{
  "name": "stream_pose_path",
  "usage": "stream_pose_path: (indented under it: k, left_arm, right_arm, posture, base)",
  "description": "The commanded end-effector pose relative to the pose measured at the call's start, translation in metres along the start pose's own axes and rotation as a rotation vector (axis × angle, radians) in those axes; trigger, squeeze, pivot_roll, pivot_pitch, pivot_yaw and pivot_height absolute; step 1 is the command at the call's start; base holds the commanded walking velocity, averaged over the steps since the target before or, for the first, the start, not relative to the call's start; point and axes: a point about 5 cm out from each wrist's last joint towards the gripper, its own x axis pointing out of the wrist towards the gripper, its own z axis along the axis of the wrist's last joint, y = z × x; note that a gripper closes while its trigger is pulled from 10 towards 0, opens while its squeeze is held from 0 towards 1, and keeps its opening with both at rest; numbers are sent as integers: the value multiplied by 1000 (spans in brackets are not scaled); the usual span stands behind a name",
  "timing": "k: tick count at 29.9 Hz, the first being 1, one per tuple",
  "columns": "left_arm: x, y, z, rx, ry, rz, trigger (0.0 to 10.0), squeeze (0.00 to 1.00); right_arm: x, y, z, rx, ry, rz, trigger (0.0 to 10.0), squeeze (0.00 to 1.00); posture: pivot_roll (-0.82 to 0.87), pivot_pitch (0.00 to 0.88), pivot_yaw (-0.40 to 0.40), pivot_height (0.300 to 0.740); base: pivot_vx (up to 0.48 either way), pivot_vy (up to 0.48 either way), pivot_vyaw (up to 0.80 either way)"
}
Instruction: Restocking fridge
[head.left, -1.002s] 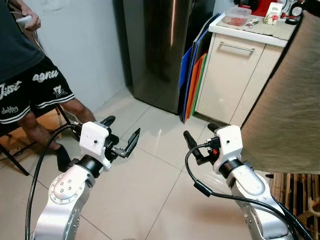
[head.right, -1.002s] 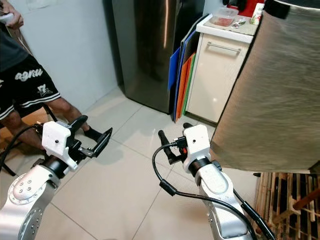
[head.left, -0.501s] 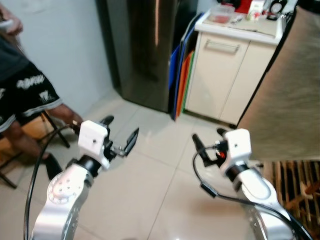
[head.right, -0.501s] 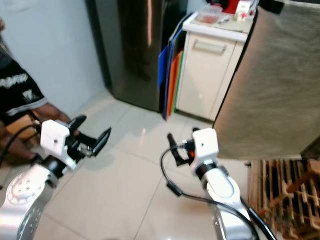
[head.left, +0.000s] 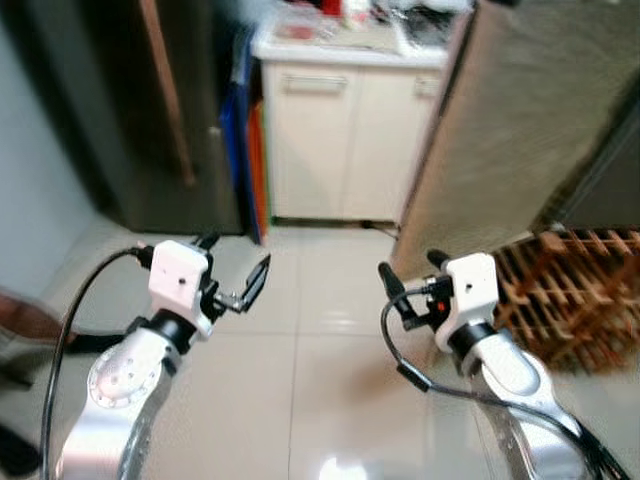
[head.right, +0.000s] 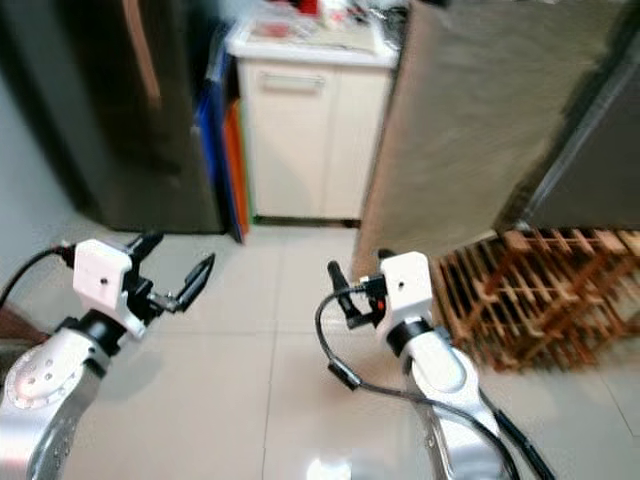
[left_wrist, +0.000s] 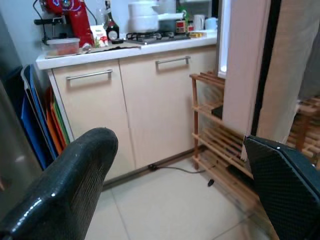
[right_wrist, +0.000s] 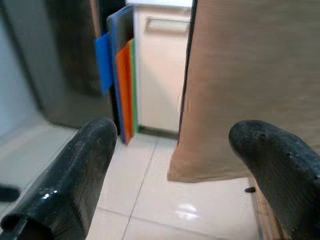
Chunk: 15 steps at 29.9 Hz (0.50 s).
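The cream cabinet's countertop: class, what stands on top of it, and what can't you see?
On the countertop stand a red appliance, a clear food container, a dark bottle and a white pot on the hob. The cabinet's closed doors hide what is inside.

open floor (head.left: 300, 330) ahead, cabinet (head.left: 330, 140) beyond

Left arm: silver, bent at the elbow, raised forward at the robot's left.
Left claw (head.left: 236, 270): fingers spread wide, holding nothing.
Right arm: silver, raised forward at the right, black cable looping off the wrist.
Right claw (head.left: 410, 277): fingers parted, holding nothing.
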Motion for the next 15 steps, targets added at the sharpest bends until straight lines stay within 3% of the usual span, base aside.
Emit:
stream_pose_path:
  k: [1,15]
  left_arm:
    - [-2,7,3,23,1,24,10000,0]
    - [2,11,2,30,4,34,10000,0]
  right_arm:
    - [2,7,5,13,-25,20,10000,0]
    - [1,10,5,24,-25,11,10000,0]
  posture:
    - [49,2,35,740]
    - [48,4,33,740]
  base:
    - [0,480,-800]
    - [0,480,-800]
